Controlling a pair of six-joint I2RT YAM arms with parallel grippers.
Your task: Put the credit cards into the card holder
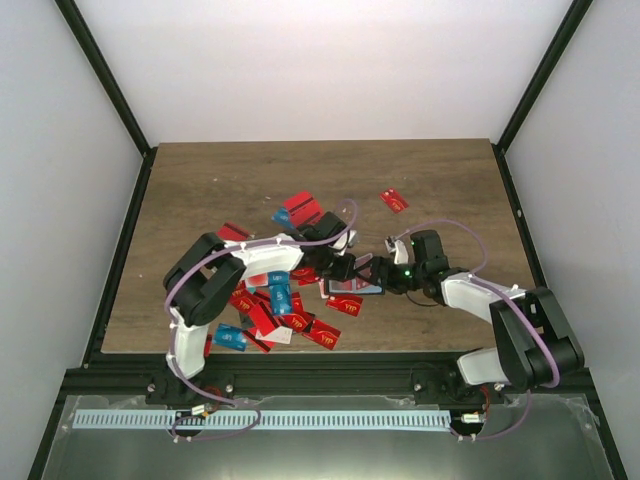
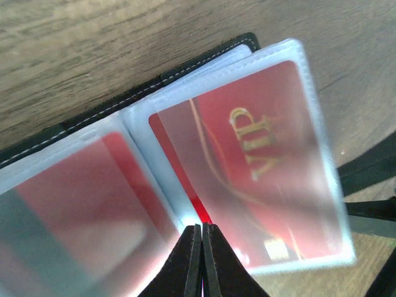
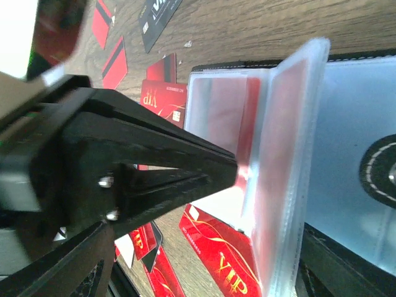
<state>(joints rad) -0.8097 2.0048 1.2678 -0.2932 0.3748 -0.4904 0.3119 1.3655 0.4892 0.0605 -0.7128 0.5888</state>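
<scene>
The card holder [image 1: 352,288] lies opened flat on the counter [image 1: 220,180], a little right of the middle and a little in front of it, with both arms meeting over it. Opened out, its long axis seems to run roughly left to right, so each arm comes at it from its own end. From the left wrist view, the left end effector [image 2: 201,238] is pressed together right at the lower edge of the clear sleeves. A sliver of bare red [image 2: 197,211] shows at its tips, and I take that to be a red card pinched there by its edge. The holder's spine and the sleeve with the VIP card lie straight ahead of those tips, touching or nearly so. The right end effector [image 1: 385,278] is spread wide. One finger [image 3: 173,161] reaches in to the sleeve pages, where one page stands up off the rest; I cannot tell that it grips anything. The loose credit cards [image 1: 270,305] are heaped well to the left, under the left arm. To my eye the next move depends on the left arm, which is already at the pocket.
</scene>
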